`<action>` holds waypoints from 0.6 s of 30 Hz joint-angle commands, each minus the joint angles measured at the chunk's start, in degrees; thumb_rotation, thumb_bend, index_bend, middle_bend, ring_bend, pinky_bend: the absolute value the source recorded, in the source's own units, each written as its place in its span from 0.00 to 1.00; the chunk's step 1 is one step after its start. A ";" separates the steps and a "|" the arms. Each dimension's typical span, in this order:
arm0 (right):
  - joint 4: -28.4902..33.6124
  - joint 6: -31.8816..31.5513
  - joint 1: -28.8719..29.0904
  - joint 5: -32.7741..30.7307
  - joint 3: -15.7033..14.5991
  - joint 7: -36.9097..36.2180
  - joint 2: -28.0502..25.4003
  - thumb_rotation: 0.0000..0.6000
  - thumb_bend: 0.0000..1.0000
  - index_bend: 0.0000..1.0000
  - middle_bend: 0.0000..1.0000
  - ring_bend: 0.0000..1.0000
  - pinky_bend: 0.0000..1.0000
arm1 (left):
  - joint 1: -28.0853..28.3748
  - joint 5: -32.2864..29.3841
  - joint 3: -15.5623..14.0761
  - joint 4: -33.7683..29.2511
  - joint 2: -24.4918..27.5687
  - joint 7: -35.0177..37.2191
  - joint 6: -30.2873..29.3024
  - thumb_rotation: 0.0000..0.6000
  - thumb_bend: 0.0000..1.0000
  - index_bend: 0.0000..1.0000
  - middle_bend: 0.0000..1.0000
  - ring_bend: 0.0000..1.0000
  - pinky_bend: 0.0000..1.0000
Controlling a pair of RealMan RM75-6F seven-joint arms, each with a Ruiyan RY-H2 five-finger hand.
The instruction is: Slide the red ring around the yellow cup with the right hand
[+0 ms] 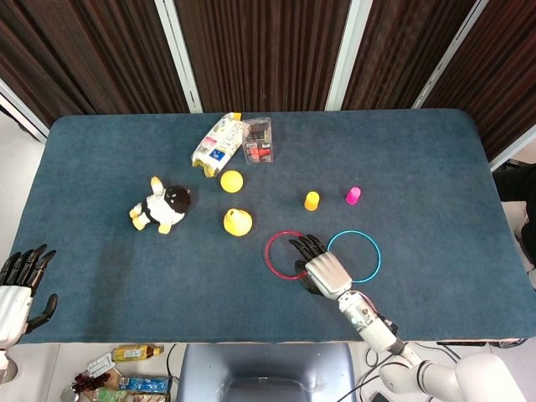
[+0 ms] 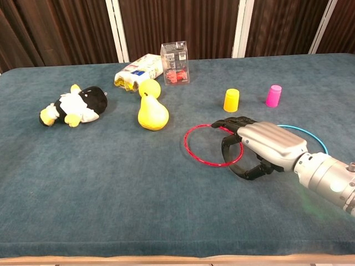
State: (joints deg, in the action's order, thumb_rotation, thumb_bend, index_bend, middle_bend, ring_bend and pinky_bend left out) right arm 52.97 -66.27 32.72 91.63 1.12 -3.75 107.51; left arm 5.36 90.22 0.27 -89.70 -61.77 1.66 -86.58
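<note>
The red ring (image 1: 266, 254) (image 2: 185, 145) is held just above the blue table, nearer to me than the small yellow cup (image 1: 311, 200) (image 2: 231, 100), which stands upright outside it. My right hand (image 1: 322, 268) (image 2: 266, 147) lies palm down over the ring's right side. Its fingers (image 2: 230, 123) stretch across the rim and the thumb curls below. My left hand (image 1: 21, 289) hangs off the table's near left corner, fingers spread and empty; only the head view shows it.
A blue ring (image 1: 353, 232) (image 2: 310, 134) lies just right of my right hand. A pink cup (image 1: 353, 195) (image 2: 273, 95) stands right of the yellow one. A yellow pear (image 2: 152, 114), yellow ball, penguin plush (image 2: 75, 106), snack bag and clear box (image 2: 175, 55) sit further left and back.
</note>
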 commanded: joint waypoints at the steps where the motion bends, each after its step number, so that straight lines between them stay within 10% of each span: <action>1: -0.48 -0.59 0.05 0.23 0.07 -0.33 0.34 1.00 0.60 0.99 0.18 0.00 0.00 | -0.01 0.00 0.01 0.01 0.03 0.08 0.01 1.00 0.46 0.00 0.00 0.00 0.06; 18: 0.25 -5.76 1.51 -0.13 4.48 2.61 -1.01 1.00 0.60 1.00 0.19 0.00 0.00 | 0.08 -0.14 0.05 0.05 0.11 0.25 0.39 1.00 0.46 0.00 0.00 0.00 0.06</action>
State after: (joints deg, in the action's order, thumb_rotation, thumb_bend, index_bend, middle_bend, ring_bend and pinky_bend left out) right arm 52.84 -71.64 33.90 91.90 4.86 -1.89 107.01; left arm 5.44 90.09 0.32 -89.65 -61.66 1.91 -86.18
